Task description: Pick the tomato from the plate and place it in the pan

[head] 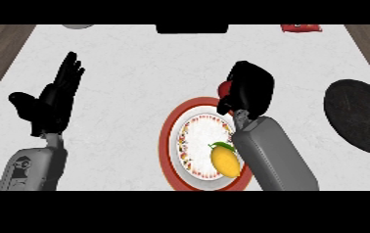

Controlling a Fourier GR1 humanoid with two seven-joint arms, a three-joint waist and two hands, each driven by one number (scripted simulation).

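Red tomato (pixel 224 88) wrapped in our curled right hand (pixel 251 85) by the plate (pixel 168 129), pick looks done; pan (pixel 350 114) placing remains; left hand (pixel 51 102) spread, resting.

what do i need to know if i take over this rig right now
Left hand: open, resting at the left, holding nothing.
Right hand: curled round the tomato, at the far right rim of the plate.
Pan: at the right edge, tomato not in it.
A yellow fruit lies on the plate.
Done: tomato grasped.
Left: carry it right to the pan and release.
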